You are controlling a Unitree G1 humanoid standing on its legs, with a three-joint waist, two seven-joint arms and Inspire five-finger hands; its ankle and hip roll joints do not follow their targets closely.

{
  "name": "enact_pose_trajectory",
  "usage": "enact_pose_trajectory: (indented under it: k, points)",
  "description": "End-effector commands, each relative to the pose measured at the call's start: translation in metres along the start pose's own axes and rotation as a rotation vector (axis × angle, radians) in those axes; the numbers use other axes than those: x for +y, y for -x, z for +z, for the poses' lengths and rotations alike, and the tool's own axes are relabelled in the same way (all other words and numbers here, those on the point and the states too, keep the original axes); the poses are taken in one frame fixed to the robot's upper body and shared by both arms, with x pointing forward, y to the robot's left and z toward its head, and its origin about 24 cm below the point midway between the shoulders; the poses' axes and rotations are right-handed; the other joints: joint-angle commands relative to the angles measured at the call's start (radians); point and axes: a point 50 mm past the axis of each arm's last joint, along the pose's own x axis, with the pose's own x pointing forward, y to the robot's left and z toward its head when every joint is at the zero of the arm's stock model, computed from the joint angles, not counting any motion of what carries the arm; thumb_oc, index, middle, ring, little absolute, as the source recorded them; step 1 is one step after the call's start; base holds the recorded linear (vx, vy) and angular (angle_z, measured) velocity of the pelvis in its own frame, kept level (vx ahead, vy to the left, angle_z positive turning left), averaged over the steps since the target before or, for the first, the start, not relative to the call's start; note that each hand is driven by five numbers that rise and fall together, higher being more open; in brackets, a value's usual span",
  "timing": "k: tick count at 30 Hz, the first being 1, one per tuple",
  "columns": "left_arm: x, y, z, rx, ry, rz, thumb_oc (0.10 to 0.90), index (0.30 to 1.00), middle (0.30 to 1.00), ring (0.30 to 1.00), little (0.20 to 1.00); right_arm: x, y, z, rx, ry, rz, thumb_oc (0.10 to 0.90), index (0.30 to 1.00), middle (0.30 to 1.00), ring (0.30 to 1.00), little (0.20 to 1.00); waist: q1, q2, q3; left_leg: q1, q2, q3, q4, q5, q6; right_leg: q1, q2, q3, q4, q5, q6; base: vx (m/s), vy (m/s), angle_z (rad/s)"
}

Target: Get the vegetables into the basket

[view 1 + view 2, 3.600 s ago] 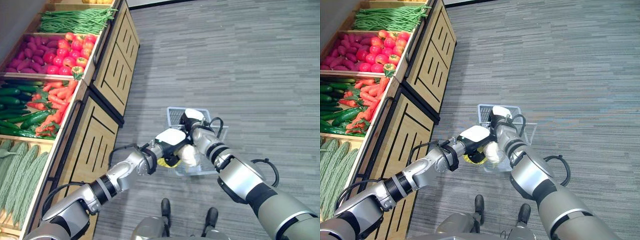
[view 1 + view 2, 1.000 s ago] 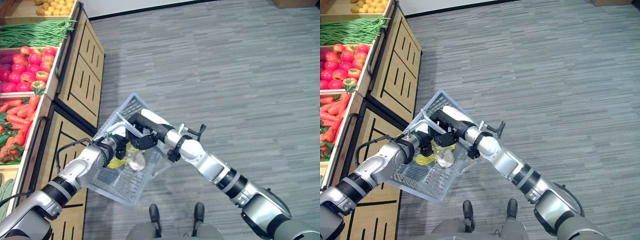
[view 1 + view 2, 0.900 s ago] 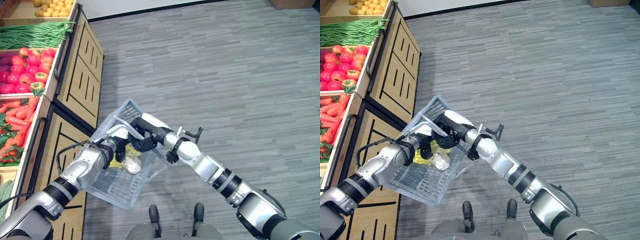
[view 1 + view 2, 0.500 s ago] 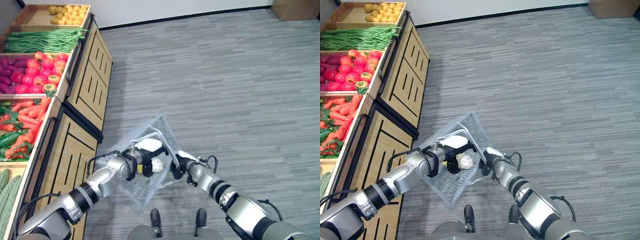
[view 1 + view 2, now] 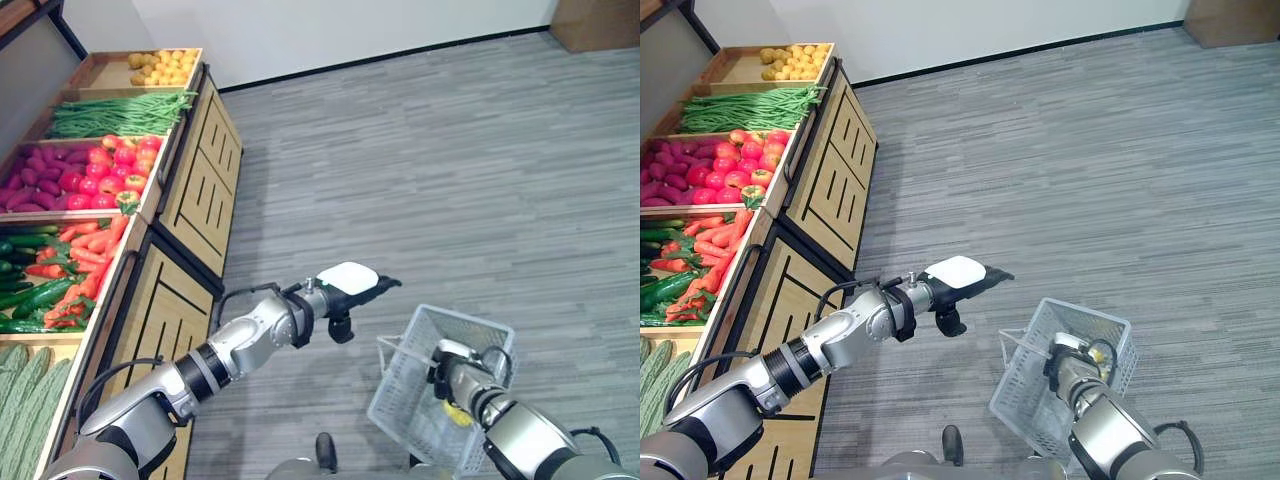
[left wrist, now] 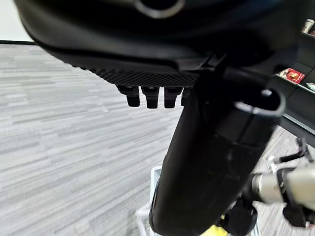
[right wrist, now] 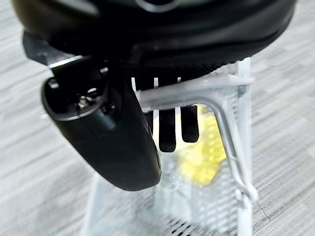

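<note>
The right hand (image 5: 1068, 368) is curled around the handle of the basket (image 5: 1092, 335), which hangs tilted. A yellow vegetable (image 7: 204, 160) already lies inside the basket. The left hand (image 5: 345, 283), fingers straight and empty, hovers beside the basket. If the basket tilts more, the vegetable may roll out.

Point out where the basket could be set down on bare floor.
The grey floor is bare to the right of the stand and beyond the basket, which the right hand holds. The bins are crowded with produce.
</note>
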Motion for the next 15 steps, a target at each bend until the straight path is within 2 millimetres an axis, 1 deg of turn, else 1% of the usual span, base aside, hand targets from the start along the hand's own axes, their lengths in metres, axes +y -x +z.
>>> enact_pose_trajectory:
  k: [1,2,3,4,5,6,7,8,9,10,11,13,14,15]
  points:
    - [-0.005,0.0,-0.033,0.135,-0.076,-0.021,0.9,1.0,1.0,1.0,1.0,-0.017,0.006,0.057,-0.196,-0.113,-0.078,0.4,0.3,0.3,0.3,0.3,-0.001,-0.103,-0.062,-0.025,0.04,-0.015,-0.004,-0.007,-0.077,0.03,-0.107,-0.005,0.021,0.016,0.097,-0.01,-0.004,0.06]
    - [-0.016,-0.025,-0.005,0.082,-0.049,-0.044,0.9,1.0,1.0,1.0,1.0,-0.017,0.006,0.059,-0.188,-0.132,-0.08,0.4,0.3,0.3,0.3,0.3,-0.011,-0.107,-0.061,-0.023,0.04,-0.014,-0.004,-0.008,-0.076,0.03,-0.107,-0.004,0.022,0.015,0.097,-0.01,-0.02,0.07]
    - [-0.056,-0.02,-0.041,0.293,0.072,-0.093,0.9,1.0,1.0,1.0,1.0,-0.008,0.004,0.043,-0.149,-0.207,-0.059,0.4,0.3,0.3,0.3,0.3,-0.023,-0.121,-0.056,-0.022,0.044,-0.012,-0.004,-0.009,-0.078,0.028,-0.102,-0.002,0.026,0.009,0.096,-0.03,-0.017,0.08]
    - [-0.058,-0.022,-0.039,0.289,0.074,-0.089,0.9,1.0,1.0,1.0,1.0,-0.008,0.004,0.042,-0.145,-0.205,-0.06,0.4,0.3,0.3,0.3,0.3,-0.022,-0.118,-0.059,-0.027,0.044,-0.013,-0.004,-0.002,-0.077,0.022,-0.103,-0.002,0.027,0.014,0.094,-0.04,-0.035,0.08]
    - [-0.098,-0.007,-0.062,0.451,0.176,-0.195,0.9,1.0,1.0,1.0,1.0,-0.008,0.001,0.02,-0.096,-0.265,-0.064,0.4,0.3,0.3,0.3,0.3,-0.033,-0.132,-0.055,-0.03,0.046,-0.012,-0.004,0.0,-0.078,0.017,-0.101,-0.002,0.033,0.012,0.091,0.0,0.0,0.0]
    - [-0.1,-0.008,-0.06,0.447,0.177,-0.195,0.9,1.0,1.0,1.0,1.0,-0.008,0.001,0.019,-0.093,-0.264,-0.064,0.4,0.3,0.3,0.3,0.3,-0.033,-0.129,-0.057,-0.03,0.046,-0.013,-0.004,0.0,-0.078,0.017,-0.101,-0.003,0.034,0.01,0.091,0.0,0.0,0.0]
    - [-0.119,0.008,-0.079,0.605,0.323,-0.191,0.9,1.0,1.0,1.0,1.0,-0.003,0.0,-0.007,-0.017,-0.338,-0.062,0.4,0.3,0.3,0.3,0.3,-0.036,-0.132,-0.055,-0.024,0.049,-0.012,-0.004,-0.004,-0.078,0.021,-0.1,-0.007,0.043,0.003,0.09,0.01,-0.005,-0.05]
    - [-0.119,0.007,-0.078,0.604,0.324,-0.189,0.9,1.0,1.0,1.0,1.0,-0.003,0.0,-0.007,-0.016,-0.337,-0.063,0.4,0.3,0.3,0.3,0.3,-0.037,-0.131,-0.055,-0.027,0.048,-0.013,-0.004,0.001,-0.077,0.018,-0.1,-0.007,0.043,0.007,0.089,0.0,0.0,0.0]
    - [-0.118,0.006,-0.077,0.587,0.324,-0.199,0.9,1.0,1.0,1.0,1.0,-0.002,0.0,-0.012,-0.006,-0.351,-0.058,0.4,0.3,0.3,0.3,0.3,-0.039,-0.133,-0.057,-0.027,0.049,-0.013,-0.004,0.0,-0.078,0.018,-0.099,-0.006,0.043,0.007,0.088,0.02,-0.01,0.03]
    - [-0.142,0.029,-0.092,0.722,0.429,-0.229,0.9,1.0,1.0,1.0,1.0,0.008,0.0,-0.024,0.024,-0.4,-0.044,0.4,0.3,0.3,0.3,0.3,-0.038,-0.139,-0.061,-0.023,0.051,-0.012,-0.004,-0.001,-0.077,0.021,-0.098,-0.007,0.044,0.004,0.087,0.03,-0.01,0.03]
    - [-0.143,0.028,-0.091,0.721,0.43,-0.229,0.9,1.0,1.0,1.0,1.0,0.008,0.001,-0.025,0.025,-0.399,-0.043,0.4,0.3,0.3,0.3,0.3,-0.038,-0.138,-0.062,-0.022,0.051,-0.012,-0.004,-0.002,-0.077,0.022,-0.098,-0.007,0.044,0.004,0.087,0.04,-0.01,0.05]
    - [-0.153,0.045,-0.101,0.803,0.482,-0.211,0.9,1.0,1.0,1.0,1.0,0.02,0.002,-0.038,0.056,-0.438,-0.029,0.4,0.3,0.3,0.3,0.3,-0.036,-0.141,-0.065,-0.014,0.052,-0.013,-0.004,-0.003,-0.077,0.029,-0.096,-0.01,0.045,0.0,0.087,0.04,-0.009,0.01]
    - [-0.16,0.058,-0.108,0.865,0.522,-0.191,0.9,1.0,1.0,1.0,1.0,0.029,0.004,-0.048,0.081,-0.468,-0.016,0.4,0.3,0.3,0.3,0.3,-0.033,-0.144,-0.067,-0.006,0.052,-0.014,-0.004,-0.006,-0.078,0.035,-0.094,-0.011,0.046,-0.005,0.086,0.07,-0.016,-0.01]
    - [-0.17,0.076,-0.116,0.97,0.62,-0.129,0.9,1.0,1.0,1.0,1.0,0.039,0.007,-0.059,0.109,-0.492,-0.008,0.4,0.3,0.3,0.3,0.3,-0.028,-0.149,-0.069,-0.001,0.054,-0.015,-0.004,-0.005,-0.079,0.041,-0.094,-0.014,0.048,-0.009,0.086,0.05,-0.014,0.0]
